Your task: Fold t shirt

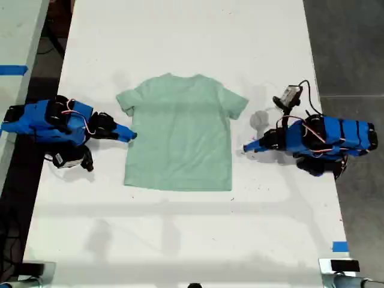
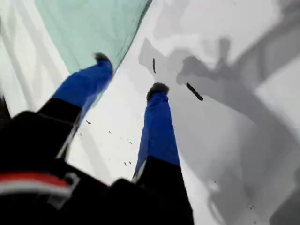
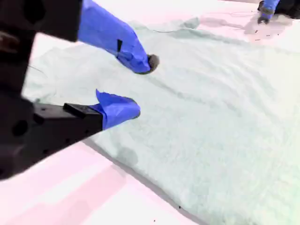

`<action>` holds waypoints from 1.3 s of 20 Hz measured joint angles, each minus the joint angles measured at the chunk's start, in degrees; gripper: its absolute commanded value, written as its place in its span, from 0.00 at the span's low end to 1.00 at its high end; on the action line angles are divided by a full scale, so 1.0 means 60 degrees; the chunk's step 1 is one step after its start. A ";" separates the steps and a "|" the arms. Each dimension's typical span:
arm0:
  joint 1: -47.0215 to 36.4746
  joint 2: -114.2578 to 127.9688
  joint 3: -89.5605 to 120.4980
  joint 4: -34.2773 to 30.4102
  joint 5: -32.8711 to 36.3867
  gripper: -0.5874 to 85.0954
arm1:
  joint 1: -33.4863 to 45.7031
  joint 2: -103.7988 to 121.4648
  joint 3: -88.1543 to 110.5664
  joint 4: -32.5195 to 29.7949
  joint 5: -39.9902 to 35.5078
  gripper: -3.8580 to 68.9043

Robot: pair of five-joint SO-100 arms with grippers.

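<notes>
1. The fingers of my first gripper (image 2: 130, 73) are standing spread apart, gripping nothing, one tip at the t shirt (image 2: 93, 23) edge, the other over the bare worktop (image 2: 225, 154).
2. The fingers of my second gripper (image 3: 142, 86) are standing apart, empty, over the t shirt (image 3: 211, 117) fabric.
3. The t shirt (image 1: 180, 138) is lying flat mid-worktop (image 1: 180, 36), between my first gripper (image 1: 246, 147) at the exterior view's right and my second gripper (image 1: 133, 136) at its left.
</notes>
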 measured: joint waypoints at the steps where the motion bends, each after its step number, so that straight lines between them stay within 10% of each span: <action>1: 0.0000 0.0000 0.0000 0.0000 0.0000 0.14 | 0.0088 0.0000 0.0000 0.0000 0.0044 0.04; 6: 0.0000 0.0000 0.0000 0.0000 0.0000 0.14 | 0.0190 -0.0278 -0.0542 -0.0439 -0.1011 0.10; 9: 0.0015 0.0000 0.0000 0.0000 0.0000 0.14 | 0.2402 -0.3926 -0.3047 -0.0425 -0.2607 0.36; 13: 0.0000 0.0000 0.0000 0.0000 0.0000 0.14 | 0.4805 -0.9785 -0.7192 -0.0425 -0.4365 0.39; 22: 0.0000 0.0000 0.0000 0.0000 0.0000 0.14 | 0.7764 -1.7725 -1.2700 -0.0952 -0.5640 0.37; 24: 0.0000 0.0000 0.0000 0.0000 0.0000 0.14 | 0.7837 -1.9146 -1.3403 -0.1143 -0.5669 0.05; 26: -0.0015 0.0000 0.0000 0.0015 0.0000 0.14 | 0.7969 -2.0215 -1.4297 -0.1113 -0.5669 0.05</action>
